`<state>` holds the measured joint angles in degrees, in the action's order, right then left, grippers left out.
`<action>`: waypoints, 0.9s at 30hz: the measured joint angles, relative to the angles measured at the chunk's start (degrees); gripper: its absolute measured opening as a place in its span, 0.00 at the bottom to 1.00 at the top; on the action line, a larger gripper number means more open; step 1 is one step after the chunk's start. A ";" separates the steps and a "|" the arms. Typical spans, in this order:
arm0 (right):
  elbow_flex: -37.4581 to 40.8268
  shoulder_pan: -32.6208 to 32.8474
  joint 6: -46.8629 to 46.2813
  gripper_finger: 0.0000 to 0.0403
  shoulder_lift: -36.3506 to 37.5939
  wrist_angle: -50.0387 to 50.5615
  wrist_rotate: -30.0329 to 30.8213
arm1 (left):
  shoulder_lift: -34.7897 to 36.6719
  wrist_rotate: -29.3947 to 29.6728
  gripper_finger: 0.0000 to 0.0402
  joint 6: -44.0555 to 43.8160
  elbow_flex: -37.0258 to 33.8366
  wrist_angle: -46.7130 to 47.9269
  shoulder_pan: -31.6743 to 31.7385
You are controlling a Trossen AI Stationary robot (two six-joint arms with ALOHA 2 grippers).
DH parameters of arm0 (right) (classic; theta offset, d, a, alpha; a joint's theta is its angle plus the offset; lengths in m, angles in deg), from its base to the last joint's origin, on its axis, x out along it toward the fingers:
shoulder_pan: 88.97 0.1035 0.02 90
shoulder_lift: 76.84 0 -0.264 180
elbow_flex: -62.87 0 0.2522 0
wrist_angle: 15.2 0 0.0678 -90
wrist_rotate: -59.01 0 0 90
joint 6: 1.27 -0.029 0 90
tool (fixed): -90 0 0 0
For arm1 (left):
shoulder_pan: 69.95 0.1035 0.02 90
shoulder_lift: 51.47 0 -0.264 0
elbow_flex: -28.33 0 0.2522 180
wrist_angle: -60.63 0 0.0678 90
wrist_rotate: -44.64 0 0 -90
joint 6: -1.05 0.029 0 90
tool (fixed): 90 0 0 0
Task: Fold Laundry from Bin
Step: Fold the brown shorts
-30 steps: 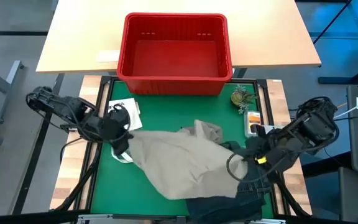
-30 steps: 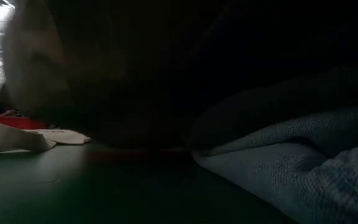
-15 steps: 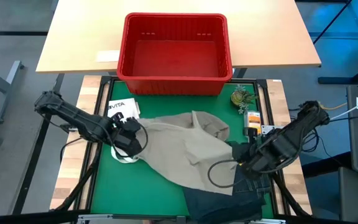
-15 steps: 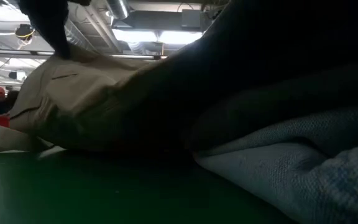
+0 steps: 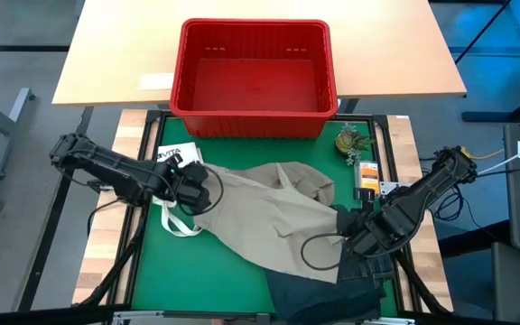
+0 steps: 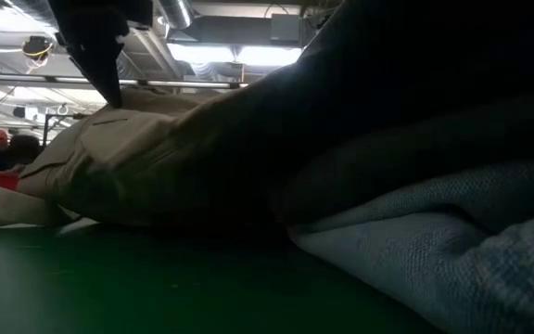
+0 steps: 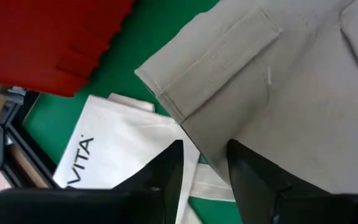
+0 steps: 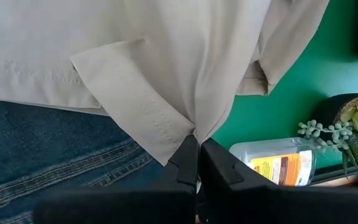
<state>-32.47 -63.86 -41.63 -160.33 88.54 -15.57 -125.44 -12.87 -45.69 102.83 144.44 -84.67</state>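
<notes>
The bin (image 5: 255, 79) is seen empty on the wooden table at the far end, so unloading appears finished. A khaki-beige garment (image 5: 269, 221) is spread, still wrinkled and unfolded, across the middle of the green mat (image 5: 233, 289). Denim jeans (image 5: 332, 284) lie under its near-right part, bunched at the mat's near edge. The right gripper (image 5: 355, 242) is pinched shut on a hem corner of the khaki-beige garment (image 8: 166, 62) above the denim jeans (image 8: 48, 155), as shown in the right wrist view. The left gripper (image 5: 195, 188) is placed at the garment's left edge, its fingers (image 7: 166, 177) parted with the waistband edge between them; whether cloth is actually touched by them cannot be told from this view. A white tote bag (image 7: 114, 152) lies beside and partly under that edge. A small plant (image 5: 350, 140) and a bottle (image 8: 278, 162) are set at the mat's right side. No finished fold is visible on any piece. The khaki piece is judged to be only at the flattening stage, with its folding, and the jeans, still left to do.
</notes>
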 joint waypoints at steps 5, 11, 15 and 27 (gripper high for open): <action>0.00 -0.02 0.27 0.01 0.00 0.00 -0.18 | 0.01 -2.05 0.30 3.84 1.25 1.09 1.87; 0.00 0.00 0.12 0.15 0.00 0.04 -2.11 | 0.58 -2.56 0.30 5.37 2.99 1.59 2.36; 0.00 0.00 0.11 0.32 0.00 0.06 -2.56 | 1.69 -3.45 0.30 8.24 4.54 1.72 2.33; 0.00 0.00 0.10 0.56 -0.02 -0.04 -19.36 | 4.21 -3.43 0.30 10.91 7.75 4.47 2.33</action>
<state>-32.47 -63.86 -41.53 -160.35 88.50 -34.93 -121.23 -16.30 -34.78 110.58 148.90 -82.34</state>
